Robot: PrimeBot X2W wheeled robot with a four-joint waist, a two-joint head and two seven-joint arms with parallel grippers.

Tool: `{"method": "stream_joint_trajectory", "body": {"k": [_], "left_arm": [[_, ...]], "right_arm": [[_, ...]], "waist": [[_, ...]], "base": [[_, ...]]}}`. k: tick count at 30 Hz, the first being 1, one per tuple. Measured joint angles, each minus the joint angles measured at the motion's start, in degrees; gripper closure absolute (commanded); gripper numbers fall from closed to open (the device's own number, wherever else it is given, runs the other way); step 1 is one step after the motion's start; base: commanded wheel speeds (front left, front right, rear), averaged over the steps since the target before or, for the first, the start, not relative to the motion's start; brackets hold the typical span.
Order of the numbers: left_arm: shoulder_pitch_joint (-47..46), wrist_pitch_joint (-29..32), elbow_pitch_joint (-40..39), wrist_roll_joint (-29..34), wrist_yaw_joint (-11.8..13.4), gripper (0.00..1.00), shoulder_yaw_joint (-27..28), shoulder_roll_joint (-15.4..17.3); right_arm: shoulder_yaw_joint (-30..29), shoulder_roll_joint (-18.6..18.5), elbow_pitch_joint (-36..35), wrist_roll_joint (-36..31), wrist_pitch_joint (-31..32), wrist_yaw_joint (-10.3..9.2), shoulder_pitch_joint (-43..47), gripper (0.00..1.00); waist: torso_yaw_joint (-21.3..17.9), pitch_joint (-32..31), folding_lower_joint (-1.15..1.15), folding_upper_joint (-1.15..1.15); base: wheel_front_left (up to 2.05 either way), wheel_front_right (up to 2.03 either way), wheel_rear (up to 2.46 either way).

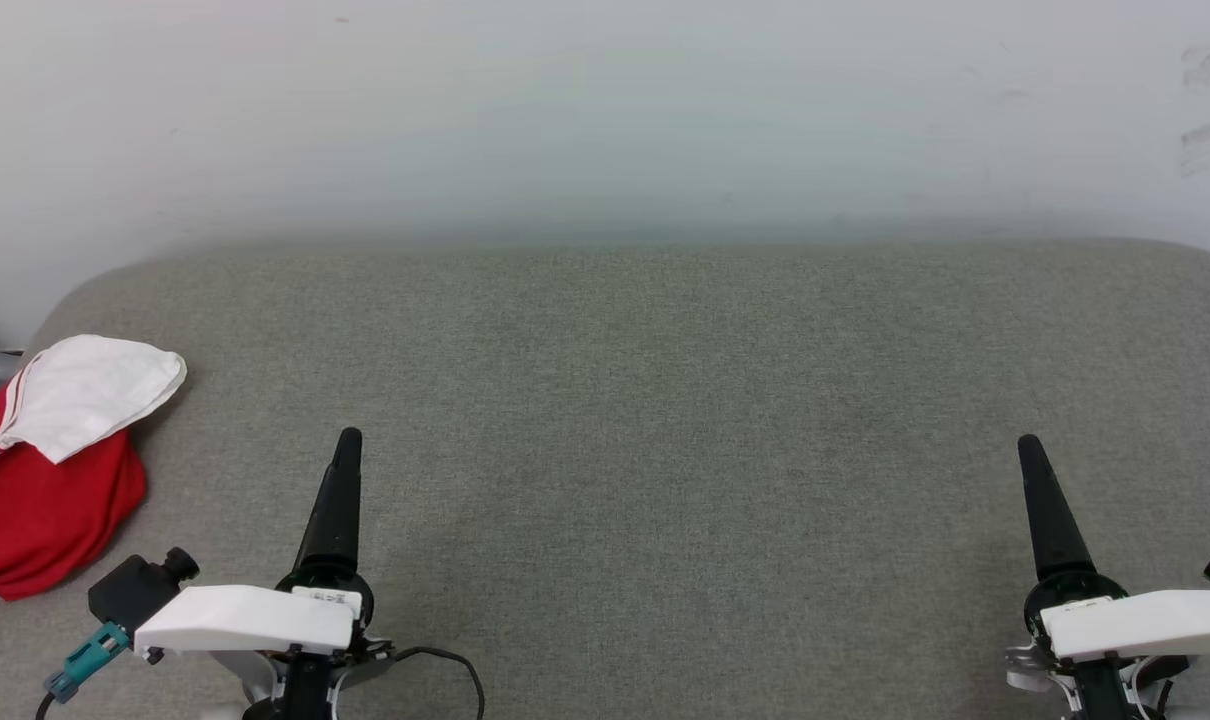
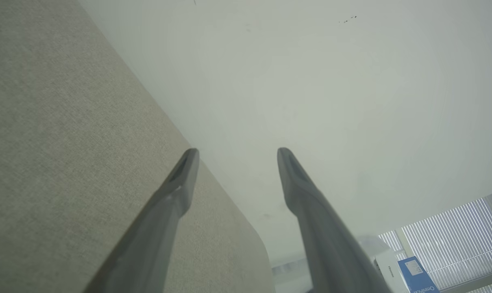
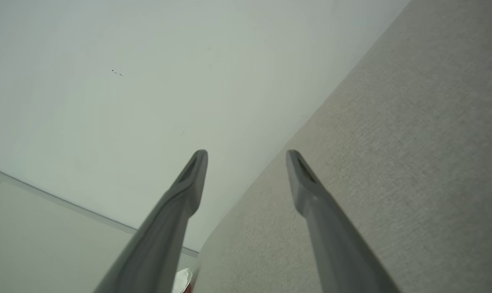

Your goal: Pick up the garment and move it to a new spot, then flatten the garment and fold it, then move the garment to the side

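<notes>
Bunched garment (image 1: 45,510) is noted at 8 o'clock on the tabletop (image 1: 665,400); left tool (image 2: 234,151) and right tool (image 3: 246,152) are held wide and empty, so pickup, flattening and folding are judged outstanding.

My head camera looks forward and down over the grey desk (image 1: 665,380), with the white wall (image 1: 605,100) across the upper frame. My wrist cameras sit low over the desk, sighting along the left end effector (image 2: 238,152) and right end effector (image 3: 246,152) toward that same far edge and wall.

The right end effector (image 3: 247,154) stands spread wide and empty, with a grey fabric surface (image 3: 392,162) and a white wall (image 3: 107,101) beyond.
</notes>
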Motion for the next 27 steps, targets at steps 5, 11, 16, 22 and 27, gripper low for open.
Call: {"method": "stream_joint_trajectory", "body": {"k": [5, 11, 16, 22, 27], "left_arm": [[0.2, -1.0, -0.5, 6.1, 0.0, 0.00, -1.2, 0.0], [0.4, -2.4, -0.8, 16.5, 0.0, 0.00, -1.8, 0.0], [0.7, -3.3, -1.0, 22.2, 0.0, 0.00, -2.0, 0.0], [1.2, -4.3, -1.3, 28.5, 0.0, 0.00, -2.2, 0.0], [1.3, -5.2, -1.3, 33.1, 0.0, 0.00, -2.3, 0.0]], "right_arm": [[0.2, 0.0, -0.9, -7.2, -1.0, 0.00, 0.1, 0.00], [0.9, 0.0, -2.5, -18.0, -1.7, 0.01, 0.5, 0.00], [1.0, 0.0, -3.9, -24.1, -1.7, 0.01, 1.2, 0.00], [1.2, 0.0, -5.4, -30.6, -1.4, 0.01, 1.5, 0.00], [1.0, 0.0, -6.6, -35.0, -0.9, 0.01, 1.7, 0.00]], "waist": [[-0.1, -0.1, 0.00, 0.00], [-0.1, -0.1, 0.00, 0.00], [0.0, -0.2, 0.00, 0.00], [0.0, -0.2, -0.01, 0.00], [0.1, -0.3, -0.01, 0.00]], "base": [[0.00, 0.00, 0.00], [0.00, 0.00, 0.00], [0.00, 0.00, 0.00], [0.00, 0.00, 0.00], [0.00, 0.00, 0.00]]}}
